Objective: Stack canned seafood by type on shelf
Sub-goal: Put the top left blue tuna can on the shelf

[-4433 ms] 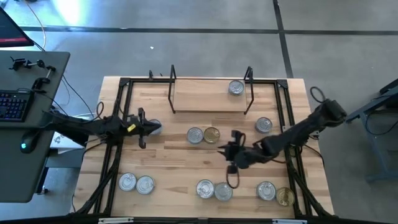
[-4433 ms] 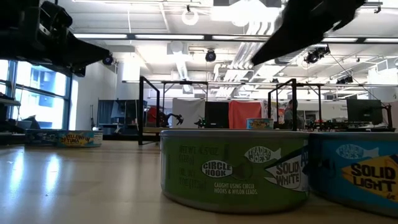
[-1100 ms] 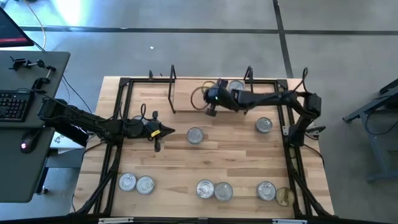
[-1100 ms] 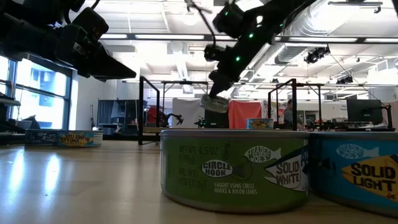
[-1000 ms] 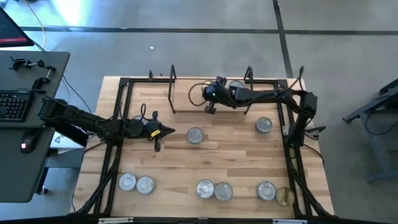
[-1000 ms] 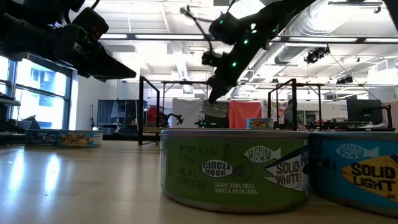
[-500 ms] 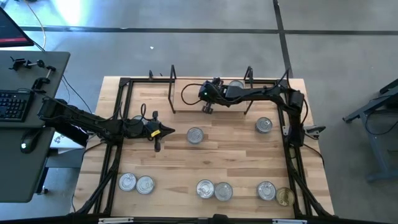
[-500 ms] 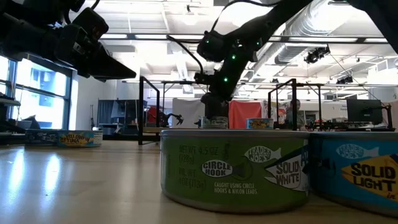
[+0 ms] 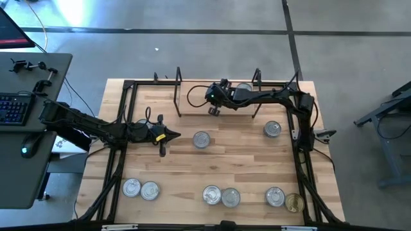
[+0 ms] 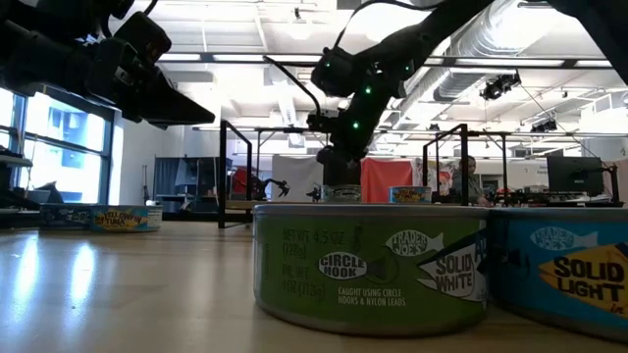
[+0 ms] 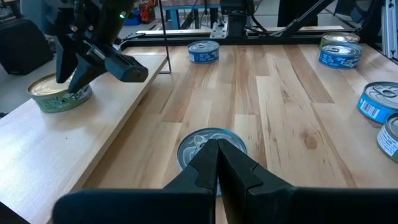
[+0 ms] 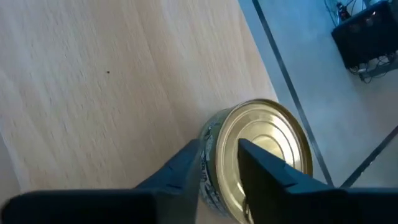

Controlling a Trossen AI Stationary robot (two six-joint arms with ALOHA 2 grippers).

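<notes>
Gold on its lid and green on its printed band, the gold-lidded tin (image 12: 267, 155) sits flat on the pale wooden shelf (image 9: 192, 102), close to the board's edge, towards the middle of its length. The right jaws stand right at it, one finger outside its wall and the other over the lid; I cannot tell whether they are clamped or already let go.

It should handle as a rigid, fairly dense little object (full, presumably), not fragile. The smooth metal wall and lid look slippery, so a firm pinch across the low side wall seems the best hold.

The other tins match its short, round shape, most with shiny silver lids. The left jaws are clenched on nothing, hovering short of a silver tin (image 11: 189, 149) on the bench (image 9: 257, 160).
</notes>
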